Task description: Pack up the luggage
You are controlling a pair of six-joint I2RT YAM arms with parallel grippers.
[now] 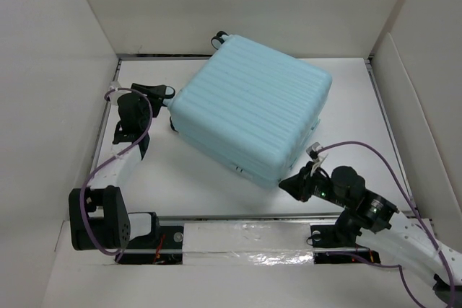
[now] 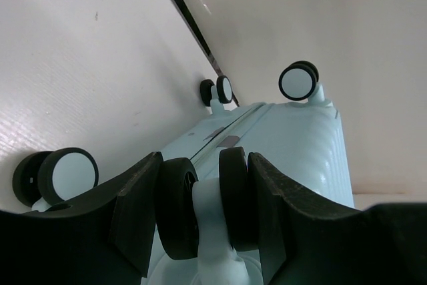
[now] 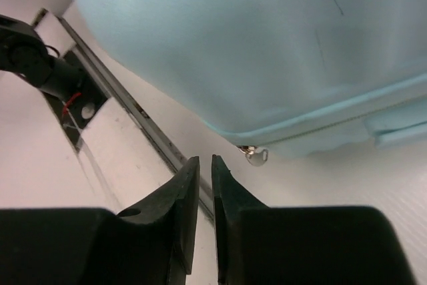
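Note:
The luggage (image 1: 253, 113), a closed pale aqua ribbed suitcase, lies flat and turned at an angle in the middle of the white table. My left gripper (image 1: 164, 94) is at its left corner, shut on a black double caster wheel (image 2: 175, 208); the fingers (image 2: 137, 198) press both wheel halves. Three other casters show in the left wrist view (image 2: 67, 175). My right gripper (image 1: 289, 182) is at the suitcase's near corner, jaws almost together and empty (image 3: 205, 161). A small metal zipper pull (image 3: 256, 156) hangs from the shell (image 3: 253, 45) just right of its fingertips.
White walls enclose the table at the left (image 1: 58, 106), back and right. A taped metal rail (image 1: 245, 236) runs along the near edge between the arm bases. A purple cable (image 1: 361, 148) loops above the right arm.

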